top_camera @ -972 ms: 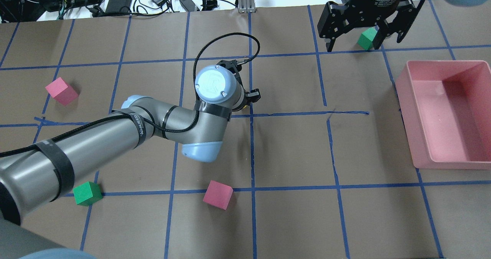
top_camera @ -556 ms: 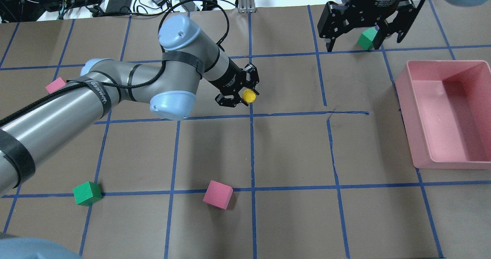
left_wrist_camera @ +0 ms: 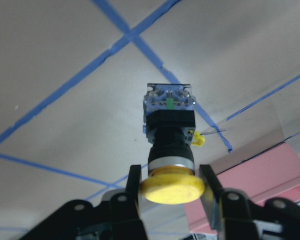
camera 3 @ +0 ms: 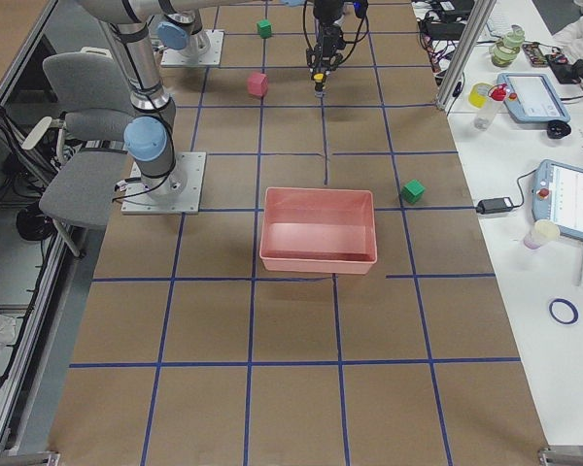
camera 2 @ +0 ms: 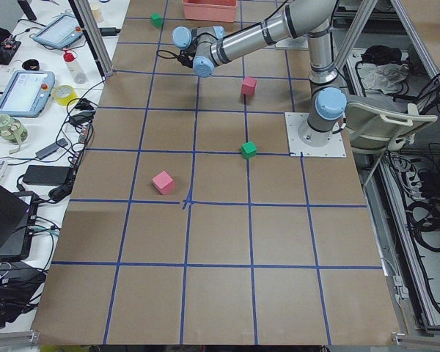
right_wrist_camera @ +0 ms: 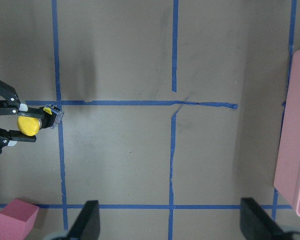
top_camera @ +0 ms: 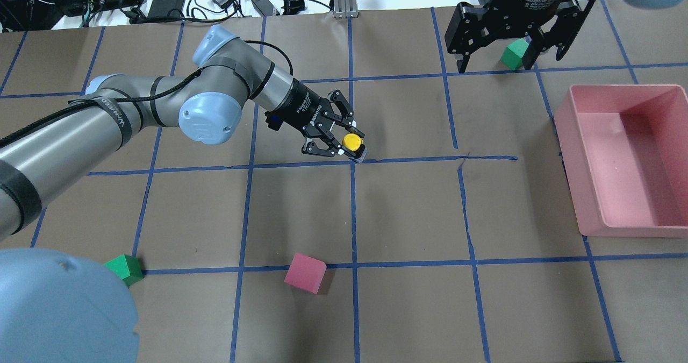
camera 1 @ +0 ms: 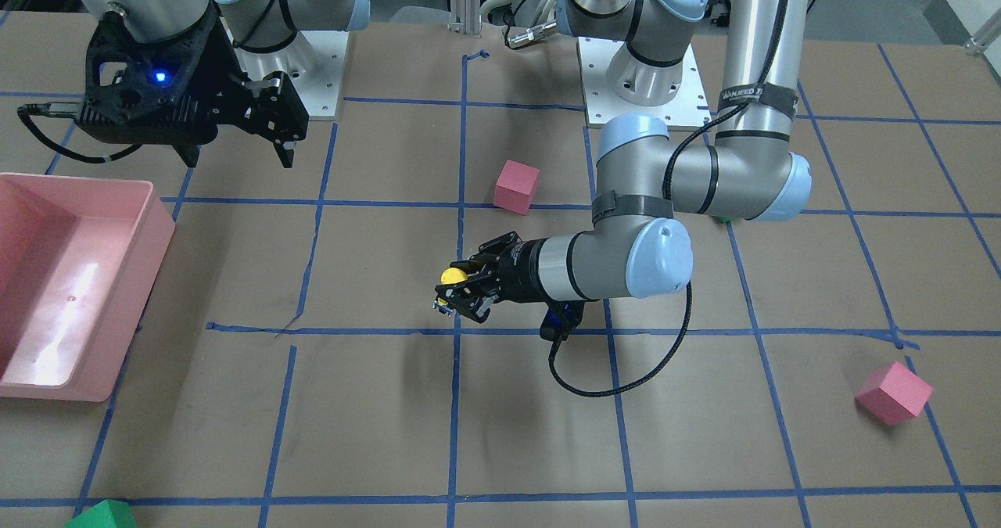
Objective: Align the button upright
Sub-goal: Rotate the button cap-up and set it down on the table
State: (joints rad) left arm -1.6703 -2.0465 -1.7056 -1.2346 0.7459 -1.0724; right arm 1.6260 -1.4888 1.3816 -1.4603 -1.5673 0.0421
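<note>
The button [top_camera: 352, 141] has a yellow mushroom cap, a black body and a grey block base. My left gripper [top_camera: 346, 141] is shut on the cap, near the table's middle. The button is tilted, base pointing down and away towards a blue tape crossing [top_camera: 353, 161]. I cannot tell whether the base touches the table. The left wrist view shows the cap [left_wrist_camera: 172, 187] between the fingers [left_wrist_camera: 134, 186]. The button also shows in the front view [camera 1: 451, 276] and the right wrist view [right_wrist_camera: 29, 124]. My right gripper [top_camera: 494, 61] is open and empty, high over the far right.
A pink bin [top_camera: 634, 180] stands at the right edge. A green cube [top_camera: 513, 54] lies by the right gripper. A pink cube [top_camera: 305, 272] and a green cube [top_camera: 128, 269] lie near the front. Another pink cube [camera 1: 893, 393] lies on the robot's left.
The left wrist has risen and turned, and now points down at a slant. The button, mostly hidden at first, now shows in its fingers, a little closer to the tape crossing. The right arm has not moved.
</note>
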